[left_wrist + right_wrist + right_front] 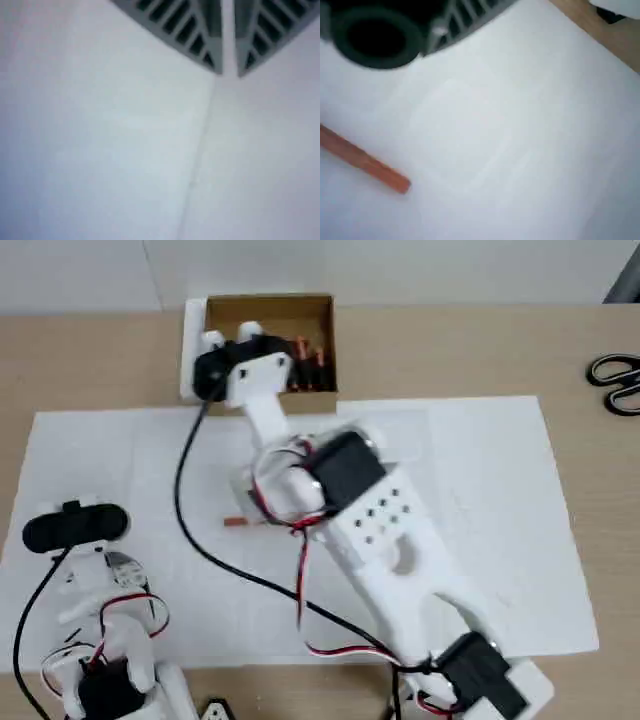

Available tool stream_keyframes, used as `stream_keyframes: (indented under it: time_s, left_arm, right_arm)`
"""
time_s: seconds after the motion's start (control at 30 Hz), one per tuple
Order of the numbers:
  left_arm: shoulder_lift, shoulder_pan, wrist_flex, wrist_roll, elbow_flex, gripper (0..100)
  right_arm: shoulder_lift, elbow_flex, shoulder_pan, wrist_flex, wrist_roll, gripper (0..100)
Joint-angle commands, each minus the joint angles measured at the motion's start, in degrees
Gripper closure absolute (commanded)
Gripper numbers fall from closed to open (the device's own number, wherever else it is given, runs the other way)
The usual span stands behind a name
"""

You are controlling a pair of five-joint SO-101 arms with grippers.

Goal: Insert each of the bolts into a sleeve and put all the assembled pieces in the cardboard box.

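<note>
Left gripper [229,74]: low over the white paper sheet [480,500] near the table's left front. Its grey ribbed jaws are drawn together to a thin slit and grip nothing.
Right gripper [238,352]: at the end of the long white arm that crosses the sheet on a slant. In the high view it lies over the white sheet, in front of the box. How wide it stands cannot be told.
Black ring [375,40]: a thick-walled round piece with a hollow middle, right beside the gripper's ribbed part in the right wrist view. It is clamped there.
Loose orange bolt [365,162]: a slim orange rod lying flat on the sheet, apart from both grippers. In the high view one end runs under the right arm's red and white wires.
Open brown cardboard box [325,330]: on the light wooden table [100,350], just past the sheet's far edge.
Orange-and-black pieces [308,365]: several lie packed together in the box's right half. Their number cannot be counted.
In the way: the right arm and its black motor hide the box's left half and the middle of the sheet from above.
Black cable [185,490]: curves from the right gripper across the sheet and under the arm.
Black-handled scissors [615,380]: on bare wood at the far right, well apart from everything else.
</note>
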State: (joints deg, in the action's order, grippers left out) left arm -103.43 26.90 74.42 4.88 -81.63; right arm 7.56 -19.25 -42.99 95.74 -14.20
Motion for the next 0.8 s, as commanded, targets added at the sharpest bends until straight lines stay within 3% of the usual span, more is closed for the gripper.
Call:
stream_keyframes:
  time_s: [0.0,0.23,0.77]
  left_arm:
    - [-0.62,-4.4,2.99,-0.35,2.51,99]
    - [-0.62,-12.66,2.99,-0.35,2.24,99]
    - [-0.62,-12.66,1.05,-0.62,-1.89,99]
  right_arm:
    - [6.2,1.76,4.09,-1.27,0.18,99.4]
    - [17.63,17.14,11.21,-8.4,-3.34,99.4]
    - [51.47,62.33,14.9,-31.6,-2.99,99.4]
